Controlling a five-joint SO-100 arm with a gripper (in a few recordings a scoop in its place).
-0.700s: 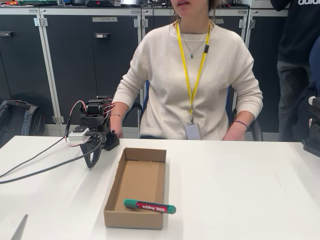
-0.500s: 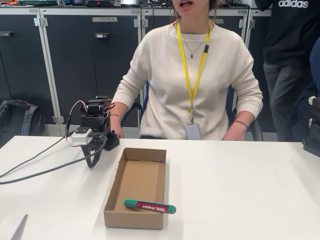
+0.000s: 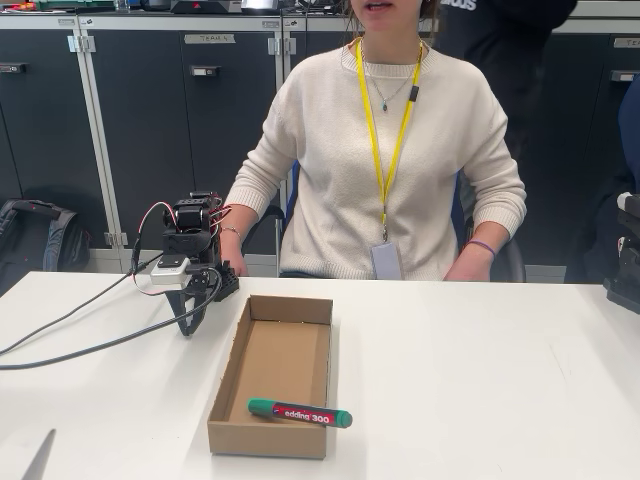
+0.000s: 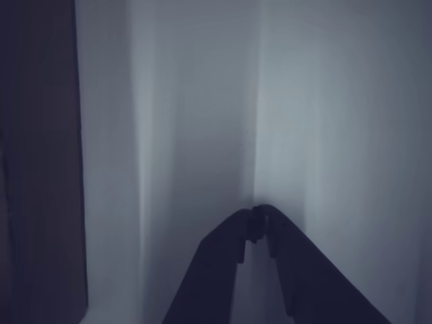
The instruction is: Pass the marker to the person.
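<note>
one green marker [image 3: 299, 412], red label band

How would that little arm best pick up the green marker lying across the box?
Probably from above, pinching the marker at its red-label middle. It lies flat across the box's near end, one end past the right wall, so closing across its narrow width looks steadiest. The gripper is shut now and would have to open first.

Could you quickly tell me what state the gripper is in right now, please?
Gripper: closed, fingertips together, holding nothing; the marker lies across the cardboard box.
</note>
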